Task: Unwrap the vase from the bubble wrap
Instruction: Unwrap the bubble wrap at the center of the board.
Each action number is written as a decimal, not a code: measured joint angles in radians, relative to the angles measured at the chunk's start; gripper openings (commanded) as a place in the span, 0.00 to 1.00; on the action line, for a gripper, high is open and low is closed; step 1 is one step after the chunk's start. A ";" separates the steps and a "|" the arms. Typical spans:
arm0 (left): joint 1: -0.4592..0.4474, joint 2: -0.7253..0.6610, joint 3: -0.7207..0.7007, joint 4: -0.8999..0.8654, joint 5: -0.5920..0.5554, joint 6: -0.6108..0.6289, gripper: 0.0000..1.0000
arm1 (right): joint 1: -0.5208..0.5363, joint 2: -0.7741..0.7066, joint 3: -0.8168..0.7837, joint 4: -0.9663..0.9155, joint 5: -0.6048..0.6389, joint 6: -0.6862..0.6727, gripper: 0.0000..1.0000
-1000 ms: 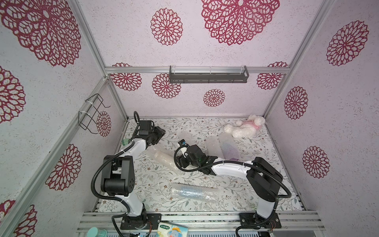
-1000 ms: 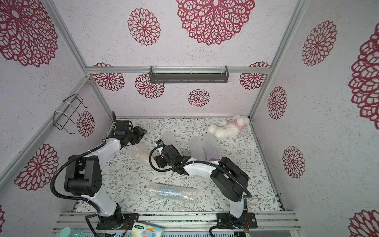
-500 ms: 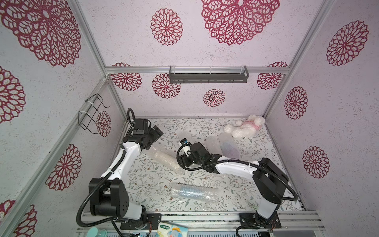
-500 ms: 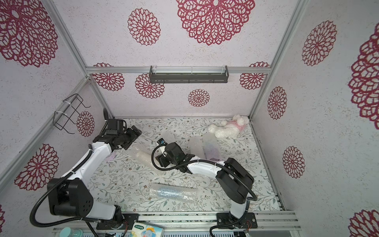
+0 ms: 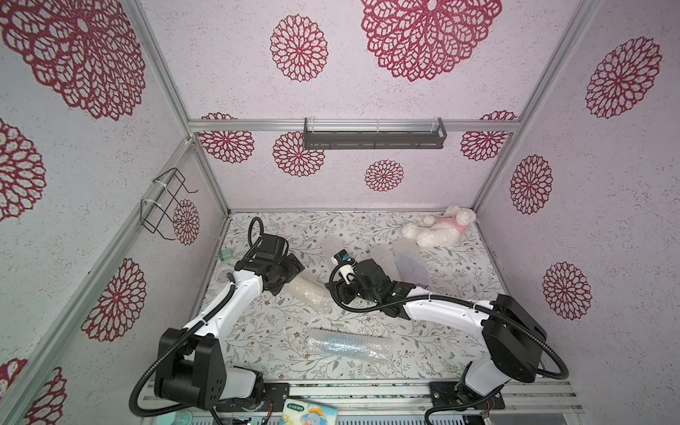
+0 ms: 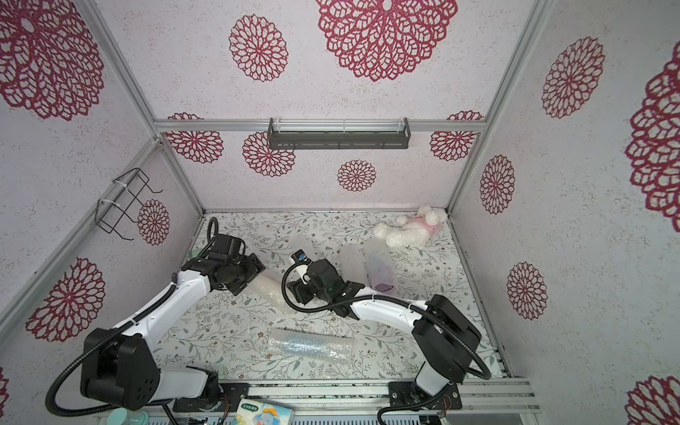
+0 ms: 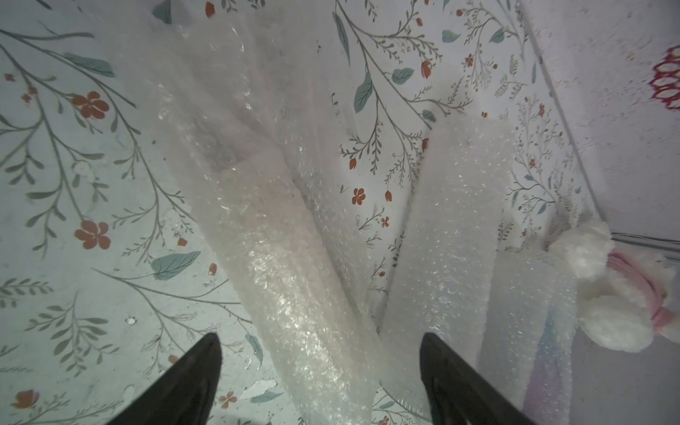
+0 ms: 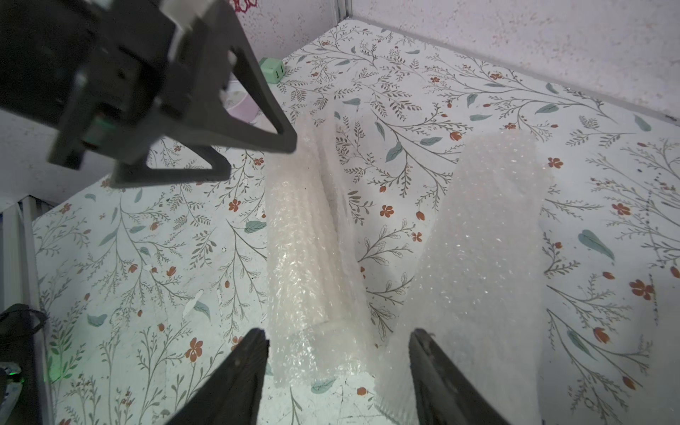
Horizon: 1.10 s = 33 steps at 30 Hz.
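Where the two arms meet over the table [image 5: 257,331], at least four pieces of bubble wrap show in both top views. One, the middle roll [image 5: 311,294], lies slantwise between the two grippers; it is whitish and its contents are hidden. One, the front roll [image 5: 347,347], lies near the arms' bases with something bluish inside. Two more lie side by side toward the back: a plain sheet [image 5: 382,257] and a bundle [image 5: 410,266] with purple showing through, just beside the single plush toy [image 5: 441,232].

The left gripper [image 7: 320,336] hangs over the middle roll's end nearer the left wall. Its two fingers stand wide, with the roll running between them. The right gripper [image 8: 336,333] sits at the other end, jaws also apart, one finger on each side of the roll; whether they press it I cannot tell. A loose flap [image 8: 489,239] of wrap rises beside that roll, next to one right finger; whether it belongs to the roll I cannot tell. One green cube [image 5: 225,254] sits by the left wall.
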 measured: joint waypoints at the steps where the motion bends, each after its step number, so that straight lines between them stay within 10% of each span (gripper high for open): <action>1: -0.015 0.028 0.010 0.000 -0.008 -0.006 0.86 | 0.002 -0.008 -0.006 0.000 0.000 0.006 0.64; 18: -0.069 0.216 -0.013 0.054 -0.075 -0.082 0.83 | 0.018 -0.144 -0.119 0.013 0.019 0.043 0.64; 33: -0.031 0.244 0.133 -0.131 -0.149 0.134 0.69 | 0.060 -0.171 -0.138 0.014 0.067 0.056 0.64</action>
